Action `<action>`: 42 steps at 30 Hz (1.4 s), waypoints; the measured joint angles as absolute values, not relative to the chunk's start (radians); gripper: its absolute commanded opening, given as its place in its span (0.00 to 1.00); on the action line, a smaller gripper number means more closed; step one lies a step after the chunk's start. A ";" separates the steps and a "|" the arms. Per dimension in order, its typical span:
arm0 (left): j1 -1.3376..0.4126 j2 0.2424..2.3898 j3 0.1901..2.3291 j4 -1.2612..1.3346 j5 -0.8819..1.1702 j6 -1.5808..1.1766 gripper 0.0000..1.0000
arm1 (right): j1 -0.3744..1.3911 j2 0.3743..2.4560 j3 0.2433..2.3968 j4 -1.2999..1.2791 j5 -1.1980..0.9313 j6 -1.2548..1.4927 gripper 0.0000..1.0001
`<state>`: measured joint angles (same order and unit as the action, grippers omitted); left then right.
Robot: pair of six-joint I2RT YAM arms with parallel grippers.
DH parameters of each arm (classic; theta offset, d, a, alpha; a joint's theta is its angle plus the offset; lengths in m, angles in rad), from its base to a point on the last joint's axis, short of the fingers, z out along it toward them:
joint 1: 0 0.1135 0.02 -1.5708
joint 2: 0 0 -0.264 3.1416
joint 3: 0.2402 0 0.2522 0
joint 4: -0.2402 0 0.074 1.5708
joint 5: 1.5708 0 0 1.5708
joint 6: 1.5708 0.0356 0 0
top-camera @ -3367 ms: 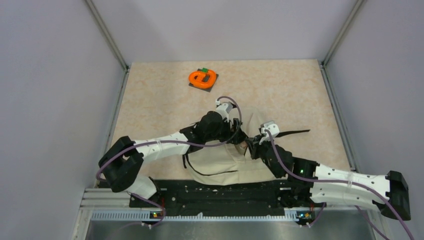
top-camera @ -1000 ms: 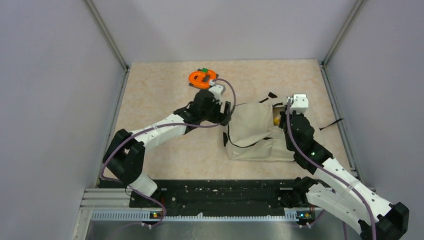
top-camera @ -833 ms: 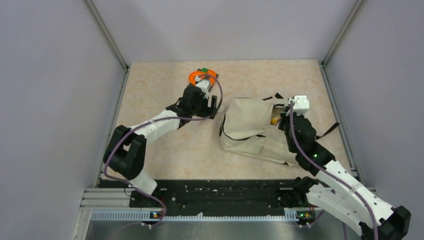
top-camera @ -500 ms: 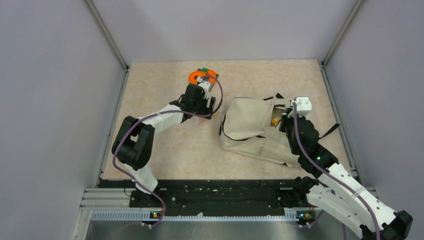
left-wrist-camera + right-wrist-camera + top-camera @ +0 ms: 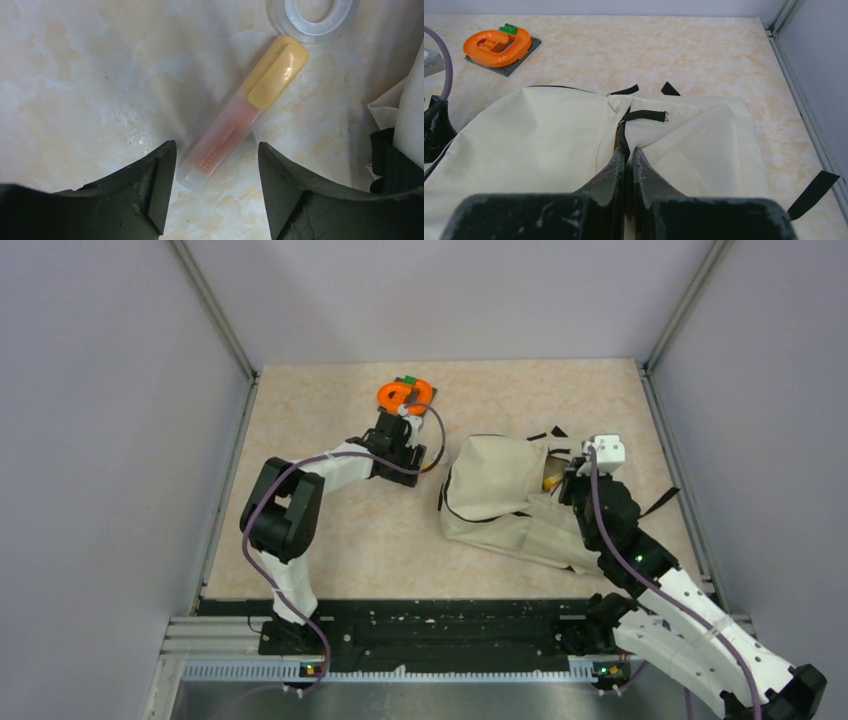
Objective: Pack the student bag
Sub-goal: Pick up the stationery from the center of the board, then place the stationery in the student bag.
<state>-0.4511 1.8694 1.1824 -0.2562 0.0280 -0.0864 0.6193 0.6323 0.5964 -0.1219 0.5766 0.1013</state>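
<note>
Now the left end effector [image 5: 215,164], spread wide, straddles the tube [image 5: 227,132]; it should drop squarely and close across it. The right end effector [image 5: 628,156] pinches the bag [image 5: 495,495], which lies right of centre on the worktop [image 5: 350,552].

Two arms in white shells and black joints, strung with purple cable.
The left arm [image 5: 340,462] and right arm [image 5: 700,625] share one build: smooth white plastic shells over the long links, and bulky matte-black housings at elbows and wrists. A thin purple cable [image 5: 592,515] trails along each arm. A small white camera box [image 5: 607,449] caps the right wrist. Both bases sit on a black rail [image 5: 440,632] at the near edge, dotted with pale specks, with a tiny green light [image 5: 603,670] towards each end. The left gripper [image 5: 215,160] has thick black wedge-shaped fingers [image 5: 150,185] with rounded tips. The right gripper [image 5: 628,156] has the same black fingers, scuffed with pale flecks.
</note>
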 measured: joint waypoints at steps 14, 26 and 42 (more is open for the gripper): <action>-0.451 1.903 1.223 -0.293 0.075 -0.067 0.38 | 0.619 0.609 0.582 -0.122 0.573 0.112 0.00; -0.472 1.744 1.035 -0.279 0.101 -0.183 0.08 | 0.619 0.609 0.580 -0.123 0.552 0.128 0.00; -0.729 1.283 1.111 -0.327 0.257 -0.306 0.03 | 0.619 0.568 0.575 -0.185 0.442 0.194 0.00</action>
